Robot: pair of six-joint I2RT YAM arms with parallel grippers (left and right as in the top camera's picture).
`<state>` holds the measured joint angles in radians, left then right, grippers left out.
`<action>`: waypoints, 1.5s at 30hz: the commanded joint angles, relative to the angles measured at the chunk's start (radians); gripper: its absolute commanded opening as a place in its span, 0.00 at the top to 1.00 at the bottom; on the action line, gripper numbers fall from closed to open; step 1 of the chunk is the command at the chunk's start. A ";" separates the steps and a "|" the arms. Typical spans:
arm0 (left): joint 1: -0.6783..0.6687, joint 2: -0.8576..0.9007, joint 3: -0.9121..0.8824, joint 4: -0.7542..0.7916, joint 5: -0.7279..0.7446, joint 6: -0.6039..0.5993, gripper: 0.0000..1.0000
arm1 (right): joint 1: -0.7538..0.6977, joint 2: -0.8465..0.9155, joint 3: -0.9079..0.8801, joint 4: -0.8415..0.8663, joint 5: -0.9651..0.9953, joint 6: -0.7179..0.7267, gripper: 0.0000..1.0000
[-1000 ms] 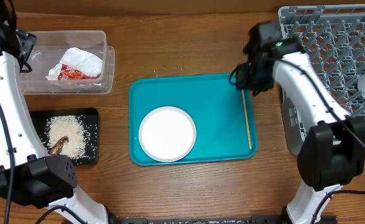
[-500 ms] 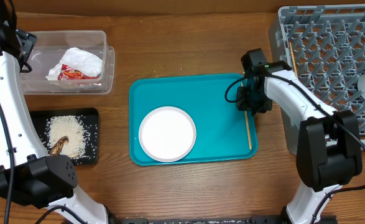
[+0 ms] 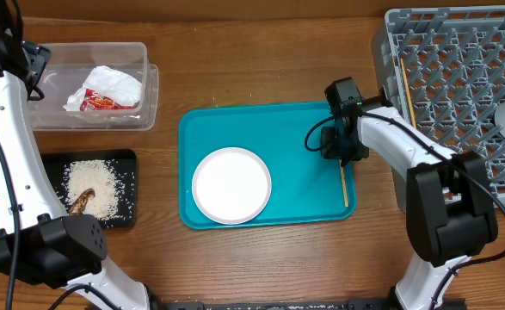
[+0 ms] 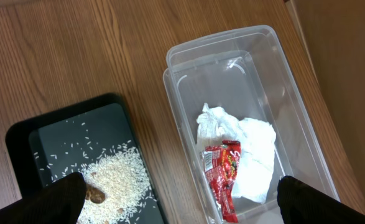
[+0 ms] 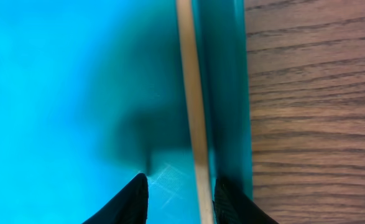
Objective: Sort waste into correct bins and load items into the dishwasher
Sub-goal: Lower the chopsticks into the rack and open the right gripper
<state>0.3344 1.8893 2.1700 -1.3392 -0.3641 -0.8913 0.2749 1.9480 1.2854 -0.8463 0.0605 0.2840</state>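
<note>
My right pincer (image 5: 182,198) stands apart, astride a thin, pale wooden chopstick (image 5: 191,106) and not clamped on it. The stick runs 12 to 6 along the teal tray (image 5: 58,93), hard by its raised 3 o'clock rim, which sits at my outer fingertip. Past the rim is table (image 5: 313,93). The overhead shows the plate (image 3: 231,185) at my 8 o'clock, a second chopstick (image 3: 407,90) in the grey rack (image 3: 458,60) at 2, and the tub (image 3: 144,86) with napkin (image 3: 110,84) and wrapper (image 3: 101,104) far at 10. My left pincer (image 4: 191,199) hangs wide apart over it.
</note>
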 commanded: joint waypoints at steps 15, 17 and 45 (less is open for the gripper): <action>-0.004 0.004 0.004 0.002 -0.019 0.001 0.00 | 0.000 -0.006 -0.175 0.141 0.024 0.031 0.81; -0.004 0.004 0.004 0.002 -0.019 0.001 0.00 | 0.000 -0.008 -0.166 0.121 -0.003 0.058 0.92; -0.004 0.004 0.004 0.002 -0.019 0.001 0.00 | -0.438 -0.049 0.716 -0.253 0.035 -0.227 0.96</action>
<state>0.3344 1.8893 2.1700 -1.3392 -0.3641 -0.8913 -0.1253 1.9015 1.9911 -1.1240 0.0834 0.1028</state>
